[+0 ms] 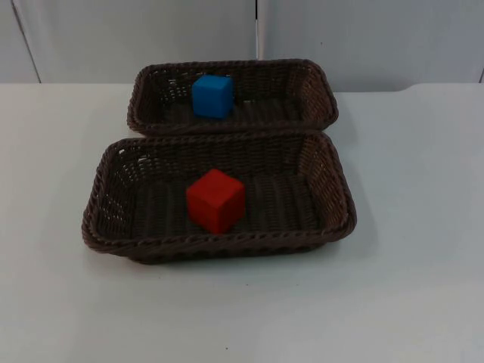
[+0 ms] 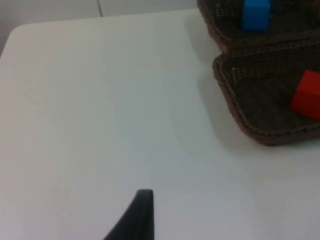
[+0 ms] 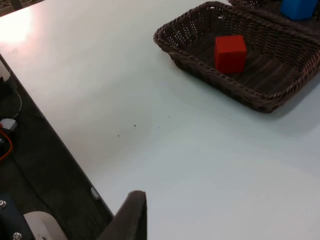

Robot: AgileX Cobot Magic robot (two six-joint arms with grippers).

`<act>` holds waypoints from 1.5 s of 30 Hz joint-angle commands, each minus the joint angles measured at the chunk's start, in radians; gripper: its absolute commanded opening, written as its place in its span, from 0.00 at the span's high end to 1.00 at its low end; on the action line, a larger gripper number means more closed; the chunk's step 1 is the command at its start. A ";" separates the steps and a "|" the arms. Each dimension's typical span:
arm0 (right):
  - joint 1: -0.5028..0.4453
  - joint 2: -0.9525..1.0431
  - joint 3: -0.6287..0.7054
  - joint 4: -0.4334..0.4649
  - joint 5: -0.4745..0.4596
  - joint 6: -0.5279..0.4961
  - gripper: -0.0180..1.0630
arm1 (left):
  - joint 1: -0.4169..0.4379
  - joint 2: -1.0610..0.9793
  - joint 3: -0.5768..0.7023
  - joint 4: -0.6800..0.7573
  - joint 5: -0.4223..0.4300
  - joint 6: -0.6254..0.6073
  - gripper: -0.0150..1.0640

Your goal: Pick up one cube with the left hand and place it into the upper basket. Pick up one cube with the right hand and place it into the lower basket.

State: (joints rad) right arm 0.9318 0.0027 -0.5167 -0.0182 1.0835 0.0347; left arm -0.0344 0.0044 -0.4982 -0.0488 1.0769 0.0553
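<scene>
Nearest you, the red cube (image 1: 216,200) in the lower basket (image 1: 106,227) and the blue cube (image 1: 212,96) in the upper basket (image 1: 151,125) look light, rigid, best pinched across flat opposite faces; you cannot tell either gripper's jaw state.

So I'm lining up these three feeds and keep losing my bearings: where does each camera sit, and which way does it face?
Top view: fixed above, facing the grey wall, over the upper basket and lower basket.
Left wrist view: on the left arm, above bare table, one fingertip showing.
Right wrist view: on the right arm, near the table's edge, one fingertip showing.
All share the red cube and blue cube.
</scene>
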 commanded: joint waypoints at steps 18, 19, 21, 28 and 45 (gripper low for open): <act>-0.011 -0.003 0.002 0.003 -0.005 0.003 0.01 | 0.060 -0.004 0.004 0.006 0.000 -0.007 0.01; -0.011 -0.003 0.002 0.003 -0.005 0.003 0.01 | 0.060 -0.004 0.004 0.006 0.000 -0.007 0.01; -0.036 -0.003 0.002 0.003 -0.005 0.003 0.01 | 0.060 -0.004 0.004 0.006 0.000 -0.007 0.01; -0.139 -0.003 0.002 0.003 -0.005 0.003 0.01 | 0.060 -0.004 0.004 0.006 0.000 -0.007 0.01; -0.444 -0.003 0.002 0.003 -0.005 0.003 0.01 | 0.060 -0.004 0.004 0.006 0.000 -0.007 0.01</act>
State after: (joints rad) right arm 0.5323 0.0027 -0.5167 -0.0182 1.0835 0.0369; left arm 0.0226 0.0044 -0.4982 -0.0488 1.0786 0.0533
